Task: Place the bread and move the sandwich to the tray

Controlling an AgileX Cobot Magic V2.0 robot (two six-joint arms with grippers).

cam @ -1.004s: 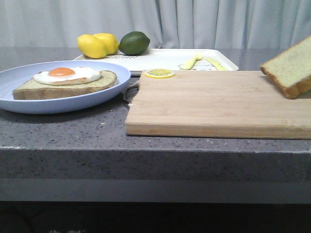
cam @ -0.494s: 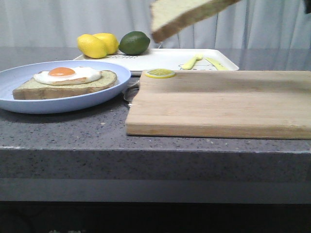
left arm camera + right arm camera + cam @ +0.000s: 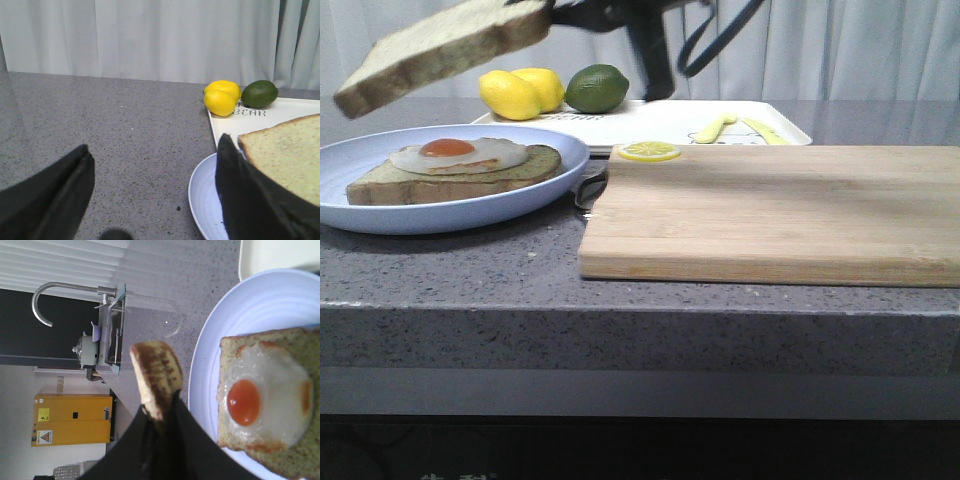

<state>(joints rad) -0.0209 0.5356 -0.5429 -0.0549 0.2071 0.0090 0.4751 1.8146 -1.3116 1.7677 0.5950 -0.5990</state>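
My right gripper [image 3: 548, 14] is shut on one edge of the plain bread [image 3: 440, 48] and holds it tilted in the air above the left side of the light-blue plate [image 3: 555, 185]. The right wrist view shows the bread [image 3: 156, 372] edge-on in the shut gripper [image 3: 162, 415], beside the sandwich [image 3: 265, 400]. The sandwich [image 3: 455, 165], a slice bearing a fried egg, lies on the plate. The white tray [image 3: 660, 122] lies behind it. My left gripper [image 3: 154, 145] is open and empty over the counter, next to the plate [image 3: 205, 195] and bread [image 3: 285, 160].
A wooden cutting board [image 3: 770, 210] lies right of the plate, with a lemon slice [image 3: 648, 151] at its far corner. Two lemons [image 3: 520, 92] and an avocado [image 3: 597, 88] sit at the tray's back left. Yellow cutlery [image 3: 715, 128] lies on the tray.
My right gripper has carried the bread from the right end of the cutting board, up and leftward, to above the plate. The sandwich and plate have not moved.
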